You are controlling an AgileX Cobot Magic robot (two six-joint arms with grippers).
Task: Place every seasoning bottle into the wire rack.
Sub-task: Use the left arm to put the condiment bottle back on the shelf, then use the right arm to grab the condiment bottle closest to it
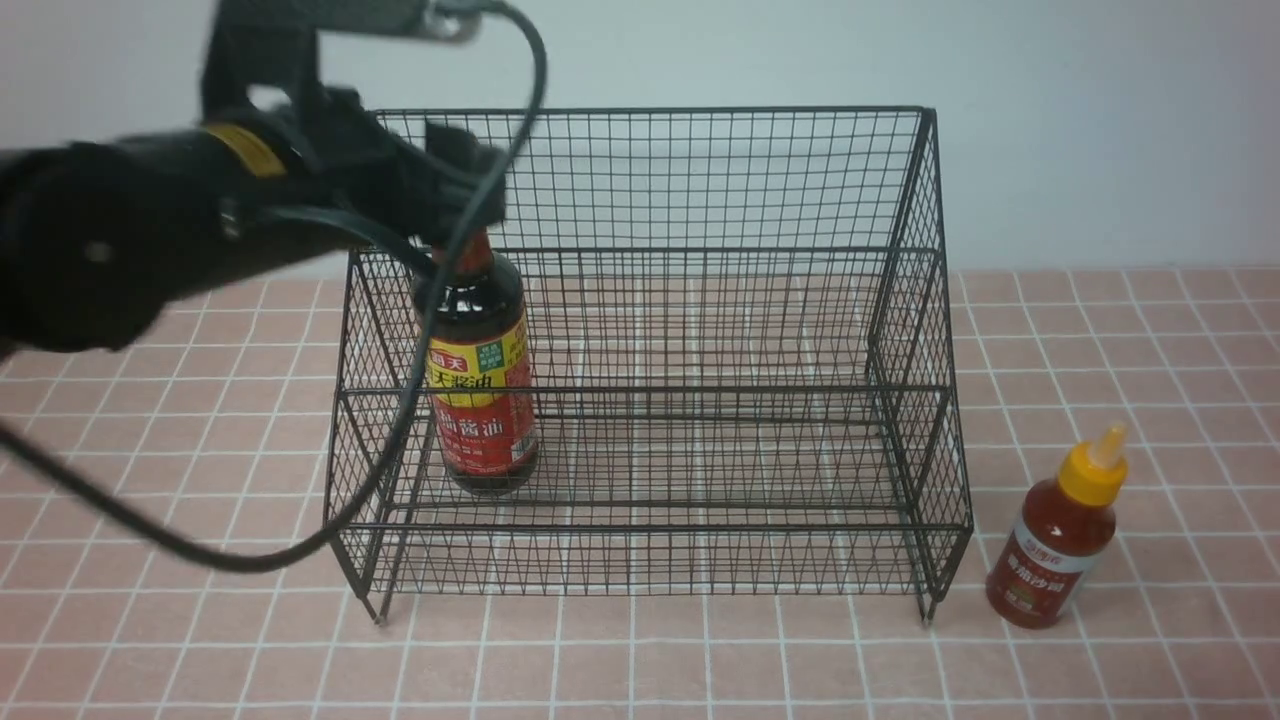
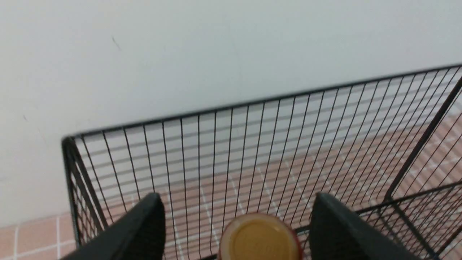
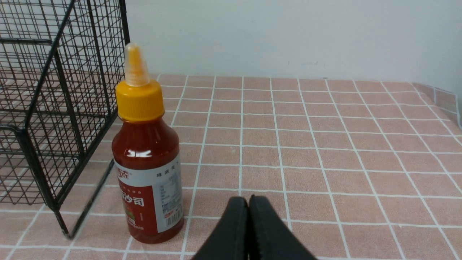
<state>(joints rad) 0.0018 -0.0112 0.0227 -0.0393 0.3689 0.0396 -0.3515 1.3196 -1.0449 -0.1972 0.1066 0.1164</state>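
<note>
Soy-sauce bottle [image 1: 482, 390] stands in rack [image 1: 650, 110] between spread left fingers [image 2: 144, 231], right fingers [image 3: 234, 231] together.

In wire rack [image 1: 700, 250], left side: soy-sauce bottle [image 1: 482, 380]; outside, just right: squeeze bottle [image 1: 1058, 545].

The bulky black left arm [image 1: 120, 240] enters the front view at 9 o'clock and reaches almost level toward 3 o'clock, with a yellow band [image 1: 245, 148] near its wrist. The black left gripper [image 1: 462, 195] at its far end is blurred there. The left wrist view shows its two dark tapered fingers [image 2: 144, 224] spread wide apart. A black cable [image 1: 420, 330] droops from the wrist toward 7 o'clock. The black right gripper [image 3: 249, 202] has its jaws pressed flat together.
</note>
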